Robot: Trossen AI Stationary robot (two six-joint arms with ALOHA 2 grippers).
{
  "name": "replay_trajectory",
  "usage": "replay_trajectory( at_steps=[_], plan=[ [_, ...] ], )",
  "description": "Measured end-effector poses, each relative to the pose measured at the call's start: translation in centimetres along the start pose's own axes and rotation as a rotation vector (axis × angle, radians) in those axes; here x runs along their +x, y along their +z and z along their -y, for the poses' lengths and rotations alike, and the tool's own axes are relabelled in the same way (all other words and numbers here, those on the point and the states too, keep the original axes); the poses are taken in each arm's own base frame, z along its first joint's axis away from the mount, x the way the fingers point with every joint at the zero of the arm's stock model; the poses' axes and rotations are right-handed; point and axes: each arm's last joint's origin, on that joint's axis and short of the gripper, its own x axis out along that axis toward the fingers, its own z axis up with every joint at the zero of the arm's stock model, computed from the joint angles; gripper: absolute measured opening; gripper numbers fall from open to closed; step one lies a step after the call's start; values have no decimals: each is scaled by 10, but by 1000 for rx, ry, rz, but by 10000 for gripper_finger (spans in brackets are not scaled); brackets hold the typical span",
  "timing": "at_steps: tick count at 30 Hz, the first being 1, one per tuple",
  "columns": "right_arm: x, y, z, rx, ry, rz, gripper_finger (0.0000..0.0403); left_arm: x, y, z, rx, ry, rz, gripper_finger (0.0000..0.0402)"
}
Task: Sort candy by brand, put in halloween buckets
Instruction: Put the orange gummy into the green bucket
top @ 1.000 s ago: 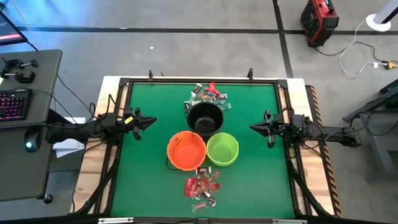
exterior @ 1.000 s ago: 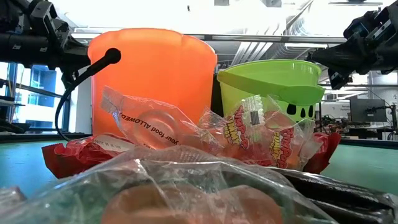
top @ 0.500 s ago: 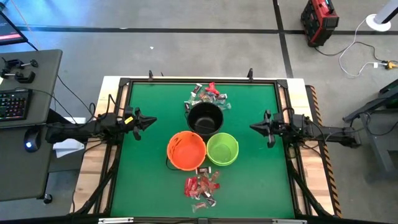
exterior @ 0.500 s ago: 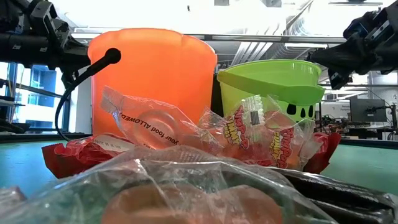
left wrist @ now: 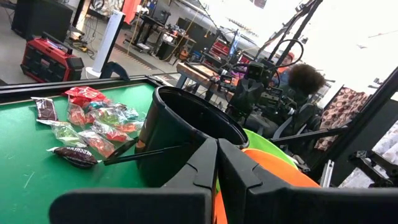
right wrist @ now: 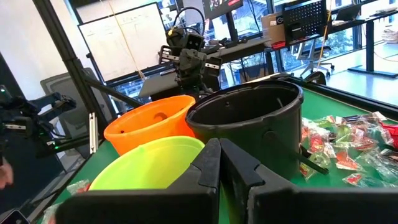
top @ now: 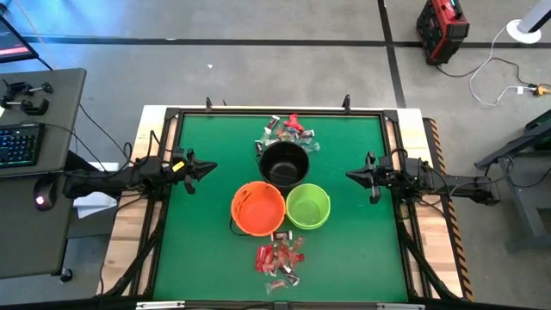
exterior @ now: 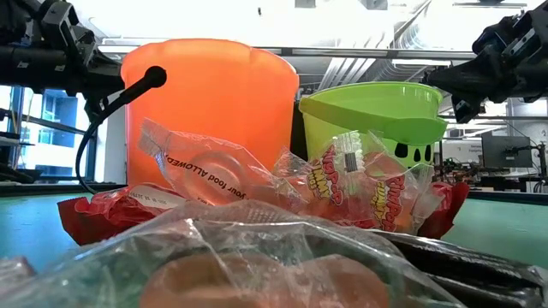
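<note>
Three buckets stand clustered mid-table on their bases: black (top: 284,162), orange (top: 257,207) and lime green (top: 307,207). One candy pile (top: 289,131) lies behind the black bucket near the far edge, another candy pile (top: 279,260) lies in front of the orange and green buckets near the near edge. My left gripper (top: 212,168) hovers shut above the table's left side, pointing at the buckets. My right gripper (top: 349,176) hovers shut on the right side, also pointing inward. Neither holds anything.
Bare green mat stretches on both sides of the buckets, under each arm. A raised black frame (top: 278,112) borders the table. A desk with keyboard (top: 19,144) sits left of the table. The low view is filled by near-pile wrappers (exterior: 257,248).
</note>
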Motion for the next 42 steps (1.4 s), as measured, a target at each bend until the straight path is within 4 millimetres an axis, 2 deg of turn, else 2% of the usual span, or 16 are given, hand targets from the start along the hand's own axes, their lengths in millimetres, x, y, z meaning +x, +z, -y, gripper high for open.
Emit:
replay_trajectory(
  at_steps=[2,4,8,11,13,15,18,21,23,25,28,32,35,39,42],
  plan=[
    [0,4,-1,26,4,48,0,0,0,0,0,0,0,3],
    [-1,15,-4,151,39,158,0,0,0,0,0,0,0,3],
    [-12,46,-5,506,11,555,0,0,0,0,0,0,0,3],
    [-19,55,-2,640,-69,744,0,0,0,0,0,0,0,3],
    [-19,60,-4,646,-51,742,0,0,0,0,0,0,0,3],
    [-19,73,-10,650,56,716,0,0,0,0,0,1,0,3],
    [-17,105,-24,601,204,672,0,0,0,0,0,0,0,3],
    [-6,143,-41,491,301,607,0,0,0,0,0,0,0,3],
    [8,167,-53,433,358,532,0,0,0,0,0,0,0,3],
    [28,184,-64,405,368,380,0,0,0,0,0,0,0,3],
    [61,194,-81,392,311,37,4,0,0,0,0,0,0,3],
    [95,184,-104,399,194,-468,34,0,0,0,0,0,0,3],
    [115,174,-129,418,171,-757,73,0,0,0,0,0,1,3],
    [142,150,-167,395,193,-1004,133,0,0,0,0,0,0,3],
    [164,128,-193,344,205,-1053,166,0,0,0,0,0,0,3]
  ],
)
